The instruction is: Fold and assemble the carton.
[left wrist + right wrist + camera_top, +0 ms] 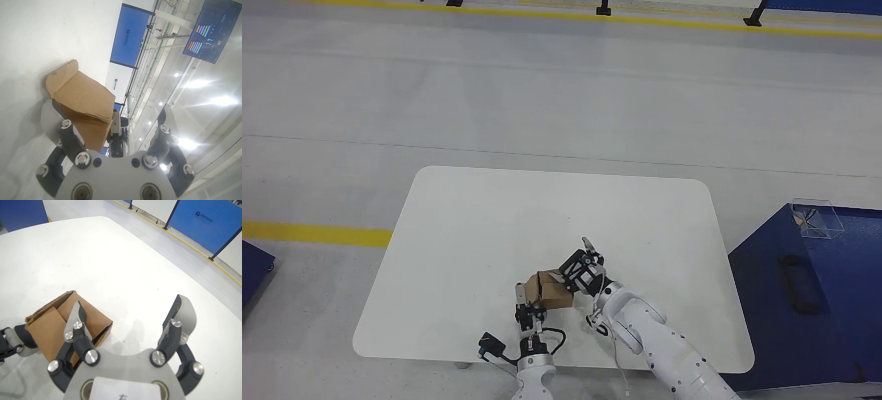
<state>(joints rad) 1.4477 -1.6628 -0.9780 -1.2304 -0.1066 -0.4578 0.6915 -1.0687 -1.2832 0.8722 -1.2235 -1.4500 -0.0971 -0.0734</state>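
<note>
A small brown carton (547,288) lies on the white table (542,210) near its front edge, with flaps partly folded. In the left wrist view the carton (83,98) has a rounded flap sticking up, and my left gripper (108,110) is open with one finger (50,113) against the carton's side. My right gripper (128,313) is open too; one of its fingers (76,315) rests over the carton (51,325) top, the other stands over bare table. In the top view the left gripper (529,312) is on the carton's near side and the right gripper (582,264) on its right.
A blue cabinet (812,290) stands off the table's right edge with a clear plastic box (815,215) on it. Wide bare table surface (113,256) stretches behind and to both sides of the carton.
</note>
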